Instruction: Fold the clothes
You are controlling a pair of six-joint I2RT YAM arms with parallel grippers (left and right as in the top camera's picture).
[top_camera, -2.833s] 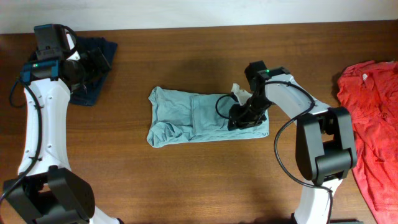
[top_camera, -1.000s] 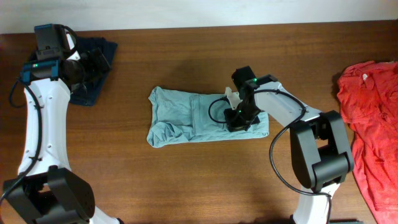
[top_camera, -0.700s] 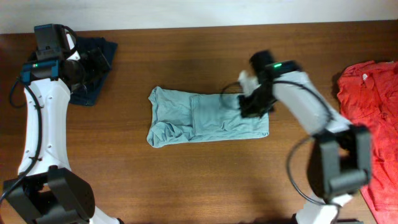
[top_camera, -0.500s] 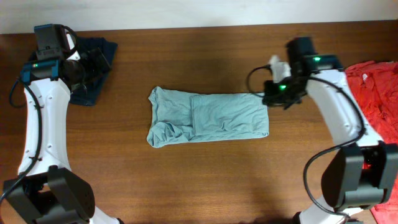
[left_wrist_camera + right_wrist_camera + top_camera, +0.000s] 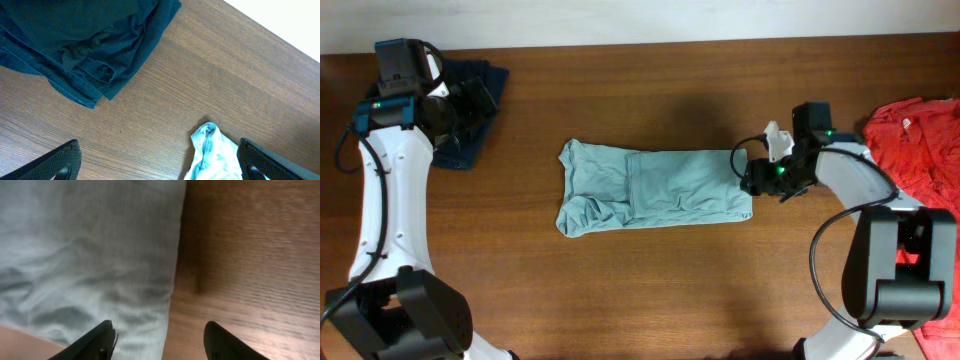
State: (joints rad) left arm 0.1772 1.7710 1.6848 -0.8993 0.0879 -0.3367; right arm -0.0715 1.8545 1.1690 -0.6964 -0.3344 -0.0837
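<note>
**T-shirt lies free, both tools apart**

The grey-teal T-shirt (image 5: 655, 188) lies in the middle of the worktop (image 5: 650, 290). It is folded to a long shape, and its left end is a little bunched. The right tool (image 5: 157, 340) hangs just over its right edge, fingers apart, with nothing between them. The red shirt (image 5: 920, 150) lies at the right border. At the far left corner the left tool (image 5: 160, 162), wide apart, hangs near the navy garment (image 5: 85, 45).

Left arm (image 5: 380, 190) stretched, jaws spread wide, nothing between. Right arm (image 5: 850, 178) bent, jaws parted, nothing between.
</note>
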